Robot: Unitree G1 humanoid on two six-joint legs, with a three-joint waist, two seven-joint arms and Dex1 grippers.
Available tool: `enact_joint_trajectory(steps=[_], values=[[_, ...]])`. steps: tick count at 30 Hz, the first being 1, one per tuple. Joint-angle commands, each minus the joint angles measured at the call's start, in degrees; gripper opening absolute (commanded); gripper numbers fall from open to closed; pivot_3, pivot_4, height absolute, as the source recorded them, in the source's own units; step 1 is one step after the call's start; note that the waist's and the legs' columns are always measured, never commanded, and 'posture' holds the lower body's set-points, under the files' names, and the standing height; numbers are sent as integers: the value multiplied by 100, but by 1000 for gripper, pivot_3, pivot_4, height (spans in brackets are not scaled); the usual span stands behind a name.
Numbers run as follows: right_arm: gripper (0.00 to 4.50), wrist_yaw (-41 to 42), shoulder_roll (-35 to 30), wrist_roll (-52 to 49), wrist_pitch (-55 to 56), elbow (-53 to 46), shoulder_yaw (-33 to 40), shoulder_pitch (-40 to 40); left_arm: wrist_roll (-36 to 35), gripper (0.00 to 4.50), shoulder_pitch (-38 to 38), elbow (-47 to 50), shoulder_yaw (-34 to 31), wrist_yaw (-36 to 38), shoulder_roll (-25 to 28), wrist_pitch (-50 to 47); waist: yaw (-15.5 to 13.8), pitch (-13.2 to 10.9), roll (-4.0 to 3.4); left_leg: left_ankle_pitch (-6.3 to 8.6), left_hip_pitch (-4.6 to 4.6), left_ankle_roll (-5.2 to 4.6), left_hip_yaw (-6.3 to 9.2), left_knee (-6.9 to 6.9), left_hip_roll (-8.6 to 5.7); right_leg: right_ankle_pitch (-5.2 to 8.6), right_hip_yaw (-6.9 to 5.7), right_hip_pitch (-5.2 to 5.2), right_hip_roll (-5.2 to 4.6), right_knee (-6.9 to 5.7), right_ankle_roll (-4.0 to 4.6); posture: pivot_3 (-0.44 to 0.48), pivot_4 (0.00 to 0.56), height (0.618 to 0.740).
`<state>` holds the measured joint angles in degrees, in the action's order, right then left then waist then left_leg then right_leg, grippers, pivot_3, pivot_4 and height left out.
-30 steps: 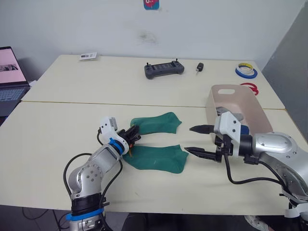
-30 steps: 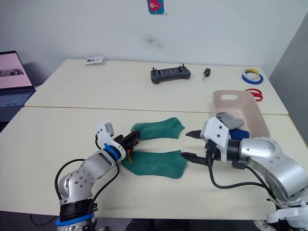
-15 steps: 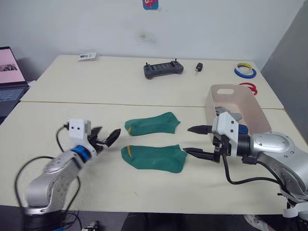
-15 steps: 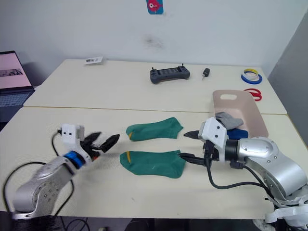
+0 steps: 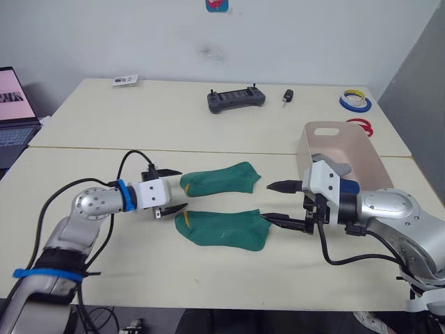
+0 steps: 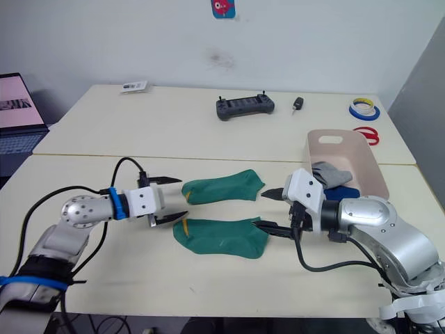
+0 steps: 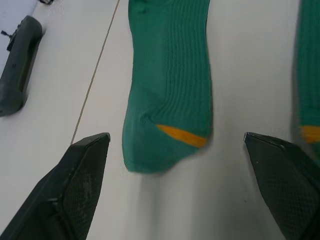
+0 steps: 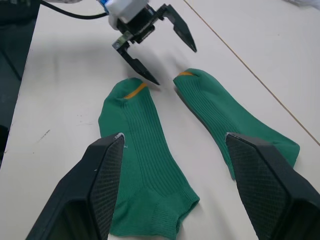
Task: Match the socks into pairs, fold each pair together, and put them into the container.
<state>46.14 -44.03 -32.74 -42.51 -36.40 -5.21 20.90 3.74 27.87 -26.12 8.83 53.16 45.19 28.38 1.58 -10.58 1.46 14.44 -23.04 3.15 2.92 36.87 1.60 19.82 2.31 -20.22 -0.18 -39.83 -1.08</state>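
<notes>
Table (image 5: 83, 229): pale, two tops joined at a seam, bearing all items.
Container (image 5: 351, 142): pinkish-beige bin on my right side of the table, holding grey and dark blue socks (image 6: 332, 175).
Far green sock (image 5: 221, 178): flat, near the seam.
Near green sock (image 5: 224, 227): flat, just beside the far one, yellow mark at its left end.
My right gripper (image 5: 281, 204): fingers part open, empty, at the socks' right ends.
My left gripper (image 5: 169, 190): fingers spread wide, empty, at the socks' left ends.
Black controller (image 5: 237, 99): far side of table.
</notes>
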Motion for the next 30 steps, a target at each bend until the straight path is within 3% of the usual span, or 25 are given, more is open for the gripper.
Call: enact_joint_trajectory(steps=[1,5,11,17,21,30], values=[[3467,-41,-26,-41,20,-214,131,-5,342,4475,341,-549,158,-121,-115,483,12,0,0,0,1,0,-3,1,0,0,0,-1,0,-3,0,0,150,740],[3467,-69,-32,-21,8,-224,135,-11,560,3941,632,-1090,276,-214,-271,813,8,0,0,-1,5,-2,2,7,-1,0,-2,2,-1,-15,0,0,150,740],[3467,-123,38,534,306,105,-234,136,648,2063,806,-1530,286,-201,-267,1220,18,0,0,-1,7,-2,1,7,0,-2,-5,2,2,-18,-3,0,150,740],[3467,-201,318,1912,1138,1223,-1244,774,570,94,819,-1637,282,-114,-267,1483,25,0,0,-2,8,-3,-1,8,2,-2,-5,-3,3,-21,-3,0,150,740],[3467,-203,903,2951,1990,2793,-2080,1487,529,36,833,-1682,271,-102,-287,1575,35,0,0,-2,9,-3,-4,9,1,-2,-2,-6,3,-21,-3,0,150,740],[3467,44,1893,3703,2997,5213,-2286,2383,558,36,850,-1739,281,-124,-309,1677,20,0,0,-3,4,-2,-7,10,0,-3,-3,-11,-1,-23,-1,0,150,740]])
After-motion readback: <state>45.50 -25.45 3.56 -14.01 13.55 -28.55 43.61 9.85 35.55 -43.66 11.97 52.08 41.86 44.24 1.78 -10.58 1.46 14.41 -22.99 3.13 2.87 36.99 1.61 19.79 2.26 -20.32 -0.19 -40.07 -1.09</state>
